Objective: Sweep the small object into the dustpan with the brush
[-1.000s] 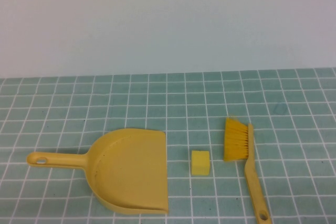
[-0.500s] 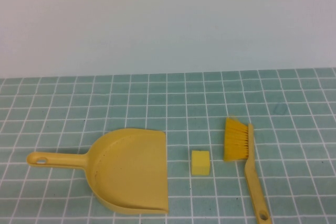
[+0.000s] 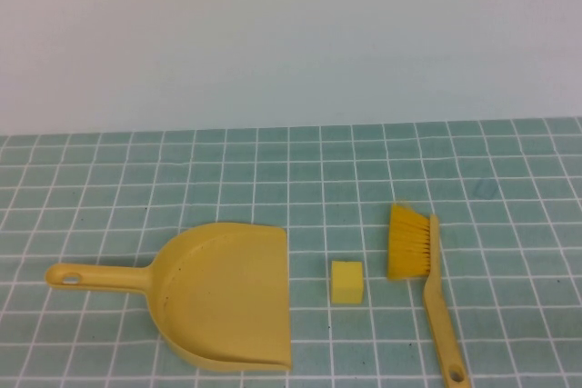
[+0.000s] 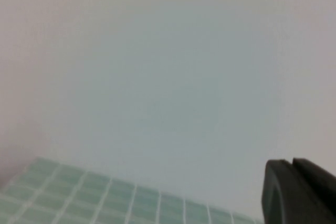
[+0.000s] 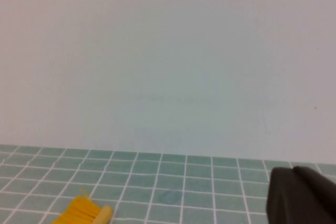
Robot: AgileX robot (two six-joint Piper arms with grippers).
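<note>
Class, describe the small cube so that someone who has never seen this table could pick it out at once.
On the green tiled table, find the wide yellow dustpan on the left and the yellow brush on the right. The small object lies between them, touching neither. It is the only cube, pale yellow and by far the smallest thing.

One dustpan [image 3: 227,297], one small cube [image 3: 346,282], one brush [image 3: 423,270], two partly visible grippers.

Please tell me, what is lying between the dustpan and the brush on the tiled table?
In the high view, only the small object lies between the dustpan and the brush, touching neither. The left gripper and right gripper appear only in their wrist views.
</note>
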